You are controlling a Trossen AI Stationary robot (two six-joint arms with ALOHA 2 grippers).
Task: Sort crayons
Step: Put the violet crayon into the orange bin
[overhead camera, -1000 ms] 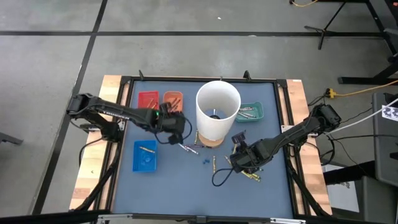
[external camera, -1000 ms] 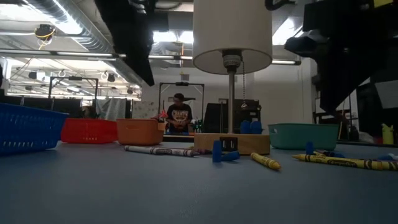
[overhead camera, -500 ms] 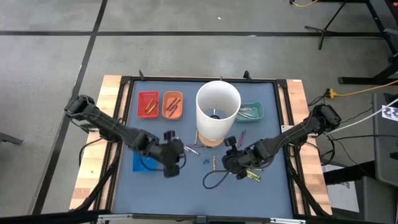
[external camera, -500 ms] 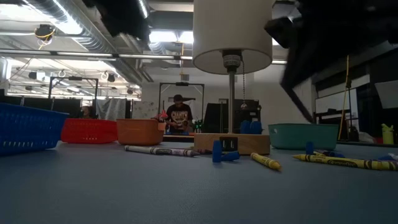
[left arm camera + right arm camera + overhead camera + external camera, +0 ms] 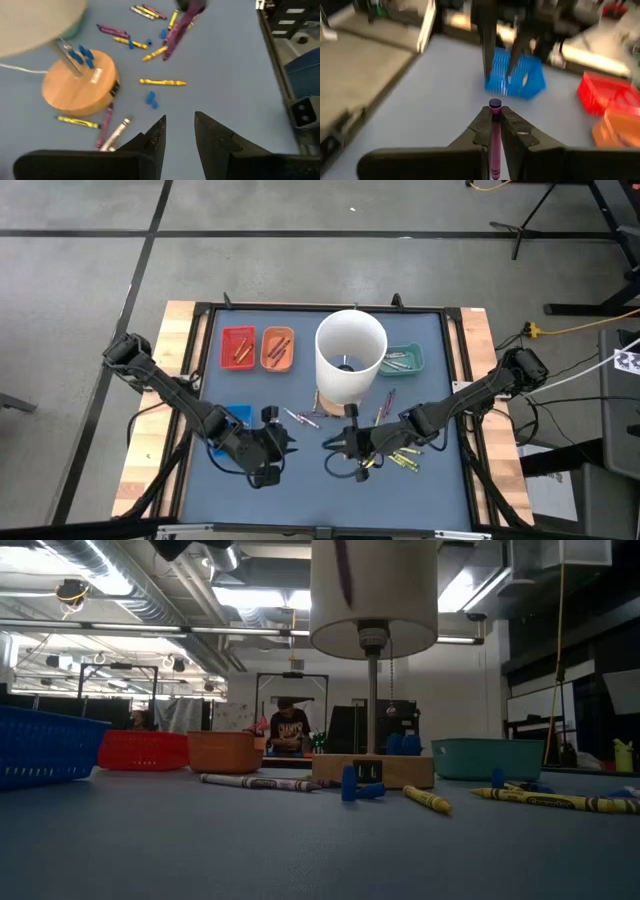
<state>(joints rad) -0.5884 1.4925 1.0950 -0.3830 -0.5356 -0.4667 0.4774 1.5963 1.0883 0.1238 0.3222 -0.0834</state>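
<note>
My right gripper (image 5: 336, 446) is above the mat's near middle, pointing toward the table's left, and is shut on a purple crayon (image 5: 494, 135). It also shows in the left wrist view (image 5: 176, 31). My left gripper (image 5: 287, 442) is open and empty just to its left, facing it; its fingers show in the left wrist view (image 5: 179, 127). Loose crayons lie flat on the blue mat: yellow ones (image 5: 405, 461), a grey one (image 5: 300, 418) and purple ones (image 5: 383, 402). A yellow crayon (image 5: 162, 82) lies ahead of my left gripper. My right gripper pinches the purple crayon between its two fingers, and the crayon lies along them. Its blunt end (image 5: 494, 104) pokes out just past the fingertips. The fingers come roughly level from the table's right. The crayon is lifted clear of the mat.
A lamp with a tall white shade (image 5: 350, 358) on a round wooden base (image 5: 80, 90) stands at the mat's middle. Red (image 5: 238, 347), orange (image 5: 277, 348) and teal (image 5: 403, 360) trays line the far side. A blue tray (image 5: 236, 418) is partly under my left arm. Small blue caps (image 5: 151, 99) are scattered about.
My left gripper has swung from beside the orange tray toward the table's near edge and now points right. My right gripper has moved toward the table's left, away from the yellow crayons, carrying the purple crayon clear of the mat.
</note>
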